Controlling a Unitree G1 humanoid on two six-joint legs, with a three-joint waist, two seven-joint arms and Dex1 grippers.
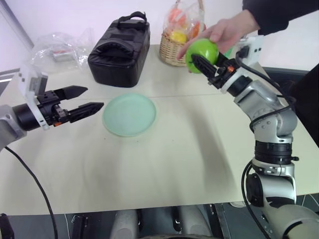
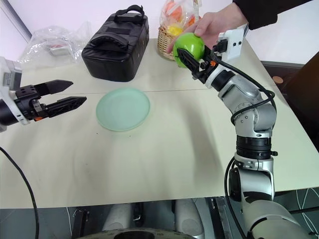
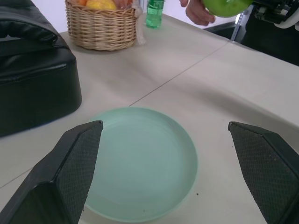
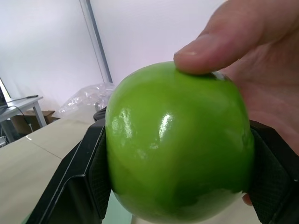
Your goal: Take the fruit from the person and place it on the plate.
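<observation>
From the head views, the apple (image 1: 202, 51) is seen held up over the far side of the table (image 1: 164, 164), between the person's hand (image 1: 227, 30) above and the right gripper (image 1: 205, 62) below. The right gripper is closed on the apple while the hand is still wrapped over its top, so the handover is judged to be mid-way: release by the person is not yet made. The plate (image 1: 129, 114) lies bare near the table's middle, well apart from the apple. The left gripper (image 1: 84, 102) is held open beside the plate, carrying nothing, presumably kept clear. A black bag (image 1: 119, 47) and a basket (image 1: 172, 47) stand behind.

In the left wrist view, the plate is framed between the spread fingers (image 3: 70, 163); a green bottle (image 3: 153, 11) stands by the basket.

In the right wrist view, the apple is pressed between both pads (image 4: 96, 172), a thumb (image 4: 224, 42) resting on top.

No brand, label or writing can be read.
</observation>
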